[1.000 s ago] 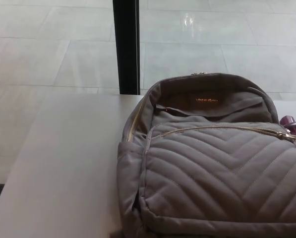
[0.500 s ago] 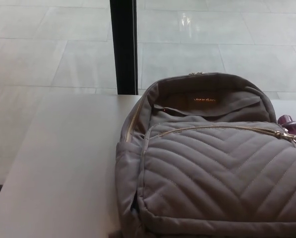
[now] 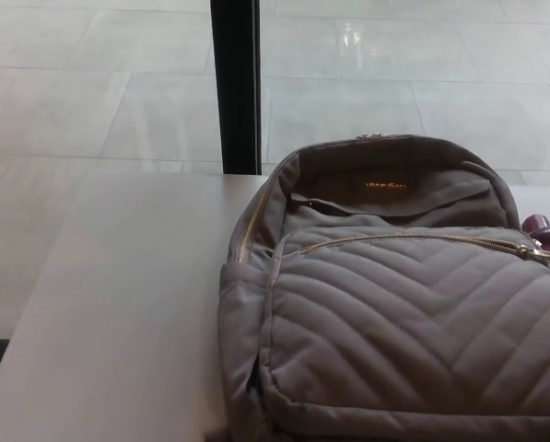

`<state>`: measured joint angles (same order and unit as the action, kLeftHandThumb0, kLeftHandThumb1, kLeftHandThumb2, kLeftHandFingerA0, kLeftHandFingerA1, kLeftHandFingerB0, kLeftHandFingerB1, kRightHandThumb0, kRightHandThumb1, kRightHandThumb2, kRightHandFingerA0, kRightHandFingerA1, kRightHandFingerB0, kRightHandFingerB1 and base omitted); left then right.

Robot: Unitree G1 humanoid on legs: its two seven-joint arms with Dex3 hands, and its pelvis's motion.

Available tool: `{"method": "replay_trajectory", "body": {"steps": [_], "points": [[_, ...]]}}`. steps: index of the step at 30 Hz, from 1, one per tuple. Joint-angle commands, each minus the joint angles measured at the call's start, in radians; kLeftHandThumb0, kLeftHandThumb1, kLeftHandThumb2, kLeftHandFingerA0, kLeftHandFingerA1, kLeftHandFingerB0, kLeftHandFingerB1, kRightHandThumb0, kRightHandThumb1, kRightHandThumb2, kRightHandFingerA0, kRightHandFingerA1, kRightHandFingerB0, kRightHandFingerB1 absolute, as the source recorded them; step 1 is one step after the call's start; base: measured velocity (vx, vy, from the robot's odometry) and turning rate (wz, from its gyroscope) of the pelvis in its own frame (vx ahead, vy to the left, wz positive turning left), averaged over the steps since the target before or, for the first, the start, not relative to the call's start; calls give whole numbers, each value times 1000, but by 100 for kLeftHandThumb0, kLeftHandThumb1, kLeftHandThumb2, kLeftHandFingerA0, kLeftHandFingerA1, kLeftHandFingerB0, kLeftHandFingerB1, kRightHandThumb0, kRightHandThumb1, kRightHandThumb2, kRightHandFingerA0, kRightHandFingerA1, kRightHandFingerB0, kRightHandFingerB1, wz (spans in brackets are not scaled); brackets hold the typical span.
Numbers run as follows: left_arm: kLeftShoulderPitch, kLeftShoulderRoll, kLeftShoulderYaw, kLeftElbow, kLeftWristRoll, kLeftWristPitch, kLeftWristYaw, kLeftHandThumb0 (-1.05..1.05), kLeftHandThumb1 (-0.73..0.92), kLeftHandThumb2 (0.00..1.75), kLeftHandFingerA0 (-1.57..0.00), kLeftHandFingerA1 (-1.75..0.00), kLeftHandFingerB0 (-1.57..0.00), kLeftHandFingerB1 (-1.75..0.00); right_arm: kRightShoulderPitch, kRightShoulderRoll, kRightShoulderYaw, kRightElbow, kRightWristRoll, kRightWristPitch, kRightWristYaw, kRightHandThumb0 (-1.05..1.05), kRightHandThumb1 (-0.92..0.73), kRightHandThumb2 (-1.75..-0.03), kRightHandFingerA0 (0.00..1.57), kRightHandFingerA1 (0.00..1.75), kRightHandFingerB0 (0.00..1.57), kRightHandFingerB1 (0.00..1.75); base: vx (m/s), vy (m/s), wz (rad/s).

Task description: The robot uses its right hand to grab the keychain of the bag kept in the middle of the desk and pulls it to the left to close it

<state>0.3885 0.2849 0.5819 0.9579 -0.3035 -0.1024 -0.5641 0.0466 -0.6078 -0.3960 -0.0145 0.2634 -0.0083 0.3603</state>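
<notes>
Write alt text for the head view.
A grey quilted backpack lies on a pale desk, its top compartment zipped shut. A purple keychain sits at the picture's right edge, by the gold zip. No robot hand shows.

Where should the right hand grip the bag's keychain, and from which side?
Probably pinch the purple keychain where it hangs off the front zipper, coming from the robot's right: it lies uncovered at the zipper's right end, on the bag's right edge.
</notes>
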Motion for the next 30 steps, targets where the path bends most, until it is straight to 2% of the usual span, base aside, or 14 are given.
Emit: {"method": "replay_trajectory", "body": {"steps": [1, 2, 5, 9, 10, 12, 13, 16, 17, 19, 21, 26, 27, 30], "points": [[-4, 37, -5, 18, -11, -53, -13, -61, 47, 83, -44, -64, -38, -55, -17, -106, 132, 7, -117, 11, 112, -61, -41, -84, 2, 37, 0, 25, 0, 0, 0], [-13, 36, 6, 31, -26, -36, -10, -58, 58, 57, -49, -60, -43, -47, -19, -127, 150, 13, -138, -3, 117, -58, -40, -84, 1, 37, 0, 27, 0, 0, 0], [-3, 35, 13, 1, -45, -12, -17, -55, 58, 57, -49, -61, -43, -47, -32, -159, 189, 22, -171, -9, 110, -51, -58, -60, 7, 35, 12, 25, 0, 0, 0], [-7, 36, 10, 9, -52, -10, -23, -55, 58, 57, -49, -59, -42, -46, -61, -175, 203, 47, -211, -10, 76, -44, -60, -59, 11, 38, 24, 30, 0, 0, 0], [-7, 30, 12, -4, -58, 2, -11, -57, 46, 81, -48, -64, -38, -55, -73, -170, 198, 56, -205, -13, 74, -41, -61, -59, 12, 41, 23, 31, 0, 0, 0], [-7, 25, 2, -9, -55, -23, -29, -52, 62, 58, -53, -57, -43, -46, -102, -177, 186, 80, -216, -35, 70, -39, -61, -59, 12, 47, 23, 31, 0, 0, 0], [-2, 22, -4, -22, -54, -29, -41, -58, 49, 83, -47, -63, -39, -55, -113, -187, 189, 88, -252, -33, 48, -39, -60, -58, 16, 44, 27, 32, 0, 0, 0], [-10, 26, -8, -17, -60, -21, -58, -57, 49, 82, -46, -62, -38, -55, -130, -211, 199, 103, -329, -30, 8, -38, -59, -58, 22, 42, 30, 33, 0, 0, 0], [-11, 30, -17, -14, -46, -28, -47, -55, 62, 58, -49, -53, -41, -44, -132, -221, 202, 106, -351, -29, -3, -37, -59, -58, 23, 41, 31, 33, 0, 0, 0], [-7, 29, -24, -18, -38, -36, -39, -58, 49, 83, -47, -62, -39, -55, -140, -218, 193, 106, -349, -22, -10, -37, -52, -67, 24, 49, 28, 40, 0, 0, 0], [-15, 31, -21, 0, -47, -33, -42, -54, 63, 58, -50, -56, -42, -45, -154, -211, 191, 107, -362, -19, -28, -28, -58, -57, 27, 45, 35, 35, 0, 0, 0], [-9, 32, -19, -3, -53, -32, -54, -54, 61, 58, -47, -56, -40, -45, -168, -184, 213, 54, -377, -7, -23, -27, -56, -57, 27, 49, 37, 36, 0, 0, 0], [-10, 32, -18, 1, -52, -33, -51, -54, 63, 59, -49, -55, -43, -45, -165, -184, 219, 47, -379, -5, -12, -23, -38, -86, 19, 56, 26, 54, 0, 0, 0], [-13, 32, -22, 10, -46, -39, -47, -53, 64, 59, -49, -55, -43, -44, -157, -192, 226, 42, -387, -17, 3, -22, -38, -86, 20, 57, 26, 54, 0, 0, 0]]}}
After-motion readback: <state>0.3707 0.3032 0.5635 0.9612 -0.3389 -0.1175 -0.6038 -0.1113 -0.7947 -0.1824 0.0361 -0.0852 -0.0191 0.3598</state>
